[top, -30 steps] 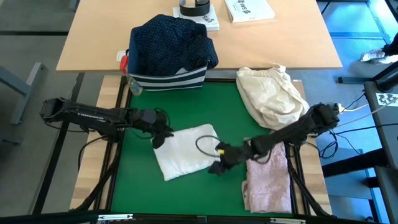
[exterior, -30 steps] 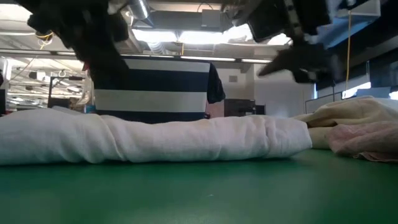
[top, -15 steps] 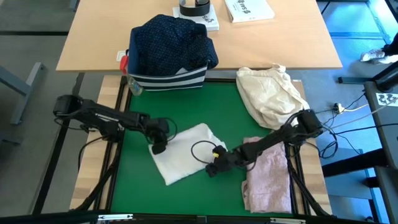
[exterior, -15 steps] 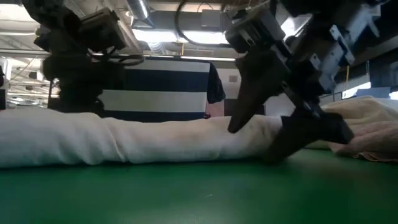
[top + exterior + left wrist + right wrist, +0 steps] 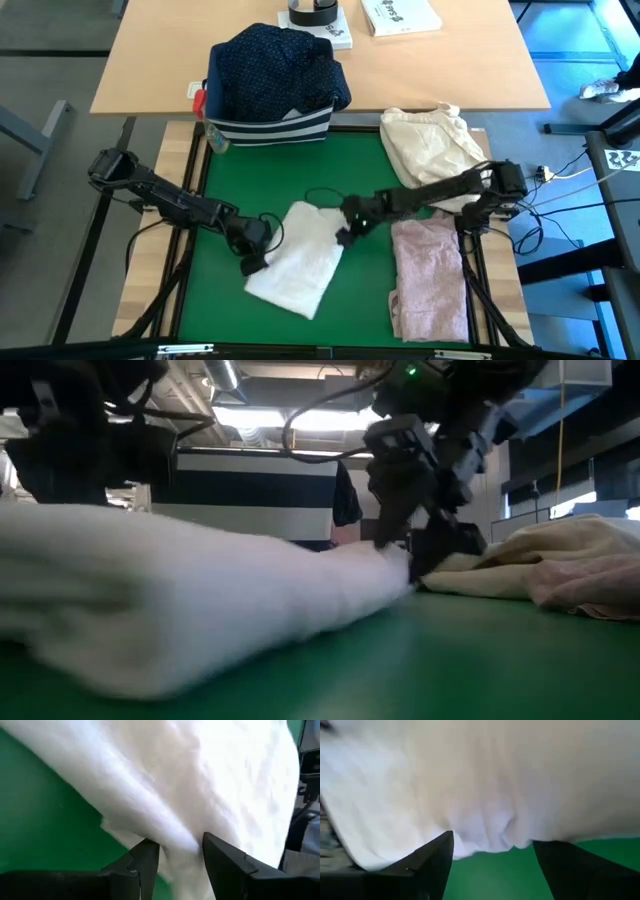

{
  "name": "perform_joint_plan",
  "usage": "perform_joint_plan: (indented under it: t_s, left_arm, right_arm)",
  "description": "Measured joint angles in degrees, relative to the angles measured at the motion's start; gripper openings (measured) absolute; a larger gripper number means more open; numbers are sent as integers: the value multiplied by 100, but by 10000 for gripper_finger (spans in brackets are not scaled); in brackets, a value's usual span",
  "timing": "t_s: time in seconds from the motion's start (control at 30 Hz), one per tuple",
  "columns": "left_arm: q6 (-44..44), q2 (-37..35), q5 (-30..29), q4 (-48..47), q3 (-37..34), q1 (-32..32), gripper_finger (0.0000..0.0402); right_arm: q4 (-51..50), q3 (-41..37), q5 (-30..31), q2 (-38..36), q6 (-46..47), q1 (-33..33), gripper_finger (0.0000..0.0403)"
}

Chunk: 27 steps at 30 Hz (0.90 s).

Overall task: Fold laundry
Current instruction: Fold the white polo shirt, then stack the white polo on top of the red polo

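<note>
The white shirt (image 5: 298,262), folded into a thick pad, lies slantwise on the green mat. My left gripper (image 5: 254,258) is shut on its left edge. My right gripper (image 5: 346,231) is open wide around its far right corner. A pale pink top (image 5: 430,280) lies folded flat at the mat's right. The navy white-dotted shirt (image 5: 275,65) sits heaped on top of the striped bin. The jeans are out of view. My left gripper pinches a fold of the shirt's left edge (image 5: 176,842) between its two fingers, slanting down from the table's left. The shirt rests on the mat. My right gripper has the shirt's puckered edge (image 5: 492,840) between its widely spread fingers, slanting down from the right; that corner (image 5: 395,565) lies on the mat.
A cream-beige cloth bundle (image 5: 435,150) lies at the mat's far right, close behind my right arm. The navy striped bin (image 5: 268,125) stands at the mat's far edge. A wooden table (image 5: 480,60) with books lies beyond. Bare green mat (image 5: 215,315) shows near the front left.
My left gripper has gone toward the near edge and my right gripper toward the far edge, each carrying its side of the white shirt. The shirt has turned about on the mat and now lies slanting toward the near edge.
</note>
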Motion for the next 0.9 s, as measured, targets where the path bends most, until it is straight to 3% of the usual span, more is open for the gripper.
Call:
perform_joint_plan:
  t_s: [0.1,0.23,0.47,0.7,0.9]
  left_arm:
    - [1,-217,184,-147,125,94,145]
    - [273,-866,170,-701,330,243,145]
    - [585,-1767,-543,-1462,340,708,147]
    - [-203,-1468,-431,-763,-109,1119,198]
    - [-796,-801,-812,-387,-561,1172,214]
  right_arm:
    - [29,2,-301,-312,106,-114,275]
    - [168,9,-300,-662,773,457,275]
    - [438,11,1352,-446,2293,1675,275]
    - [902,8,1976,75,2914,1911,275]
    - [1401,9,2412,342,2899,1894,275]
